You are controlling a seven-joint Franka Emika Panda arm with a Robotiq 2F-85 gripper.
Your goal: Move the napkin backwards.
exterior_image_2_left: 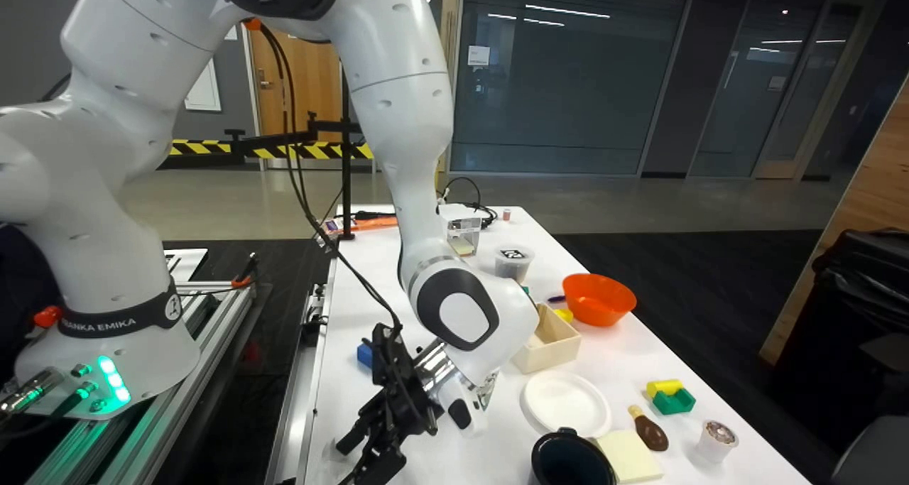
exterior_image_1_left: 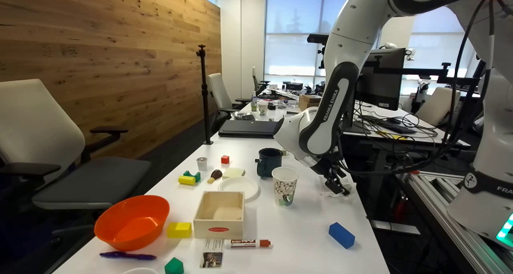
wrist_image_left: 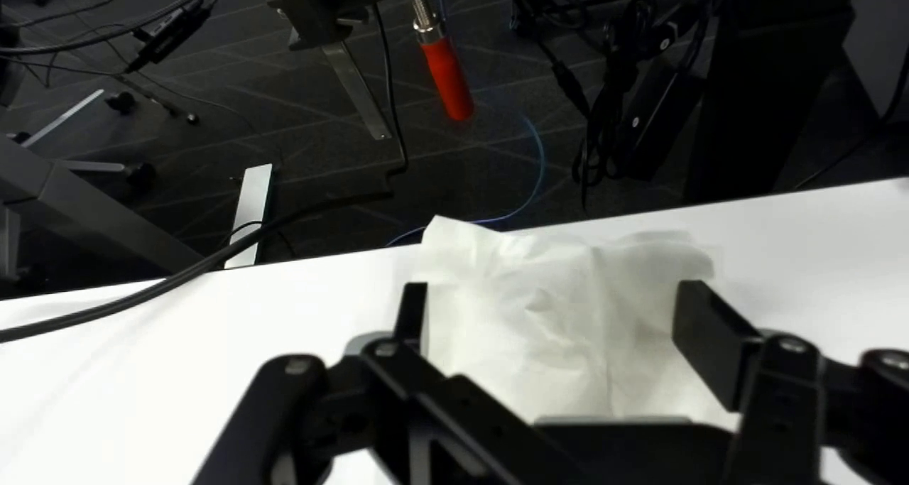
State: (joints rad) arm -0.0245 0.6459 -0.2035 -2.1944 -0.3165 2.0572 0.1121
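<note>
White surface (wrist_image_left: 213,350): napkin (wrist_image_left: 547,314) lies at the edge nearest the robot base (exterior_image_2_left: 106,350), between the parted jaws, extending beyond them. Nothing appears gripped; next move, presumably: vertical withdrawal without drag.

Wood wall (exterior_image_1_left: 112,65) with a chair (exterior_image_1_left: 90,181) beside it, windows (exterior_image_1_left: 292,45) super bright. There's dark glass (exterior_image_2_left: 568,101) too, plus a wooden door (exterior_image_2_left: 312,80) and some really dark carpet (exterior_image_2_left: 710,293).

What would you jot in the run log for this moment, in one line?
hand: open, at napkin | grip: nothing held | contact: unclear | napkin: creased, on white table near its edge | also on table: patterned paper cup, dark mug
</note>
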